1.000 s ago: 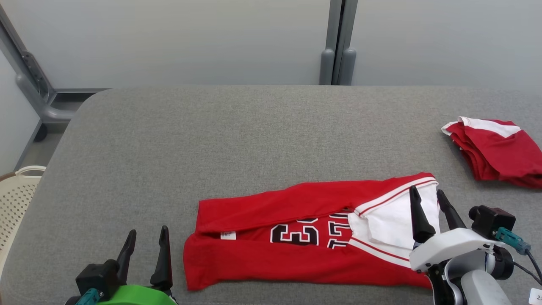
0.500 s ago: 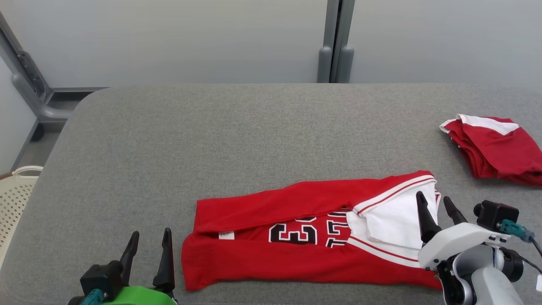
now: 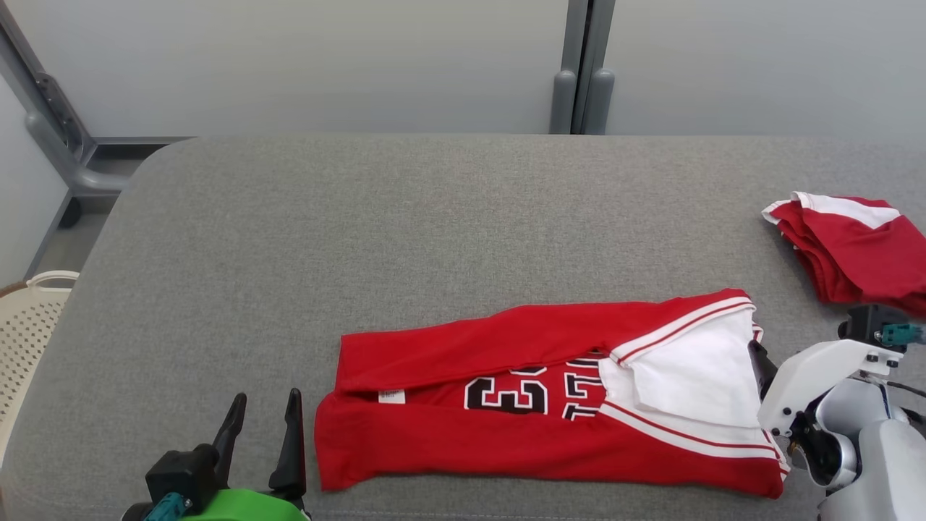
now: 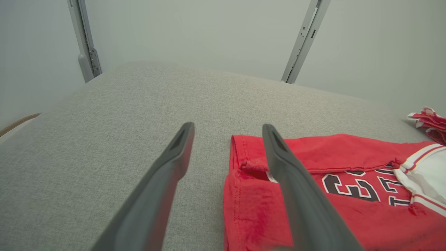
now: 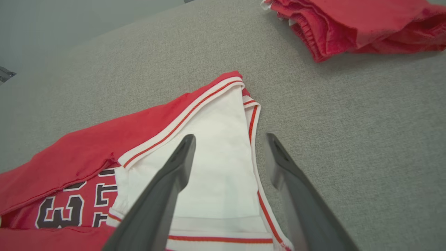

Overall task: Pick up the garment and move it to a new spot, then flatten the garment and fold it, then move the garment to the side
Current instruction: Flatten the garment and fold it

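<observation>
Grey table below; the right pincer gapes wide, gripping nothing. Its wrist view puts one finger over the white panel of the red jersey and the other over bare table, while the head view tucks most of that behind the white wrist. The left pincer is open and empty too, just beside the jersey's hem. The jersey lies in a long folded strip near the front edge. A folded red bundle sits far right, a basket off left.
</observation>
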Robot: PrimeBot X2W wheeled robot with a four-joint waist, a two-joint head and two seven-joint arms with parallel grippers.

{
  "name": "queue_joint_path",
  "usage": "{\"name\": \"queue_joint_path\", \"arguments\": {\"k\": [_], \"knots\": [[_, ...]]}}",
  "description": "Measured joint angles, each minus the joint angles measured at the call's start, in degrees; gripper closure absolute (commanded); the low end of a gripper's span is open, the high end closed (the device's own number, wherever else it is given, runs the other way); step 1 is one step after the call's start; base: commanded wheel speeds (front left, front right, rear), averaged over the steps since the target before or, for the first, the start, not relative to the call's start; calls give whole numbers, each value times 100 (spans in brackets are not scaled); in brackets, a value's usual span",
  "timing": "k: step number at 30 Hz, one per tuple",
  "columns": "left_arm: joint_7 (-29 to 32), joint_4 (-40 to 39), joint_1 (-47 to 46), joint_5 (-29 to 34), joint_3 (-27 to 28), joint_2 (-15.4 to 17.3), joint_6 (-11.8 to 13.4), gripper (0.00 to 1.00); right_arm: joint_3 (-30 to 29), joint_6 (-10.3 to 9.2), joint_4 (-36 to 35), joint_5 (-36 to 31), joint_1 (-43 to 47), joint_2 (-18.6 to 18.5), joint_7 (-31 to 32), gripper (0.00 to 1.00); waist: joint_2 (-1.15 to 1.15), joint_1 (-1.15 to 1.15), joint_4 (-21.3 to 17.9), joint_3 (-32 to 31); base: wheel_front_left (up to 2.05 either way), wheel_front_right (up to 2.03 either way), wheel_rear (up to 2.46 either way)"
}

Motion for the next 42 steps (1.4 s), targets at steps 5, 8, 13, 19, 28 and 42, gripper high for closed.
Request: {"name": "queue_joint_path", "arguments": {"k": [5,8,13,19,28,42], "knots": [[43,10,-16,2,-44,3,-22,0,-256,0,24,-290,-114,-1,684,0,0,0,59,114,0,0,0],[52,11,-52,14,-74,8,-22,0,-413,0,33,-413,-177,0,926,0,0,0,111,187,0,0,0],[98,4,-153,62,-135,30,-22,0,-541,0,123,-604,-234,0,1307,0,0,0,198,329,0,0,0],[118,21,-261,110,-203,46,-31,0,-597,1,178,-814,-341,4,1408,0,0,0,308,495,0,0,0],[111,75,-389,110,-229,44,-70,0,-733,1,337,-876,-422,1,1551,0,0,0,464,722,0,0,0],[132,88,-559,110,-292,63,-75,0,-659,-26,839,-600,-688,-119,1733,4,0,0,618,933,0,0,0]]}}
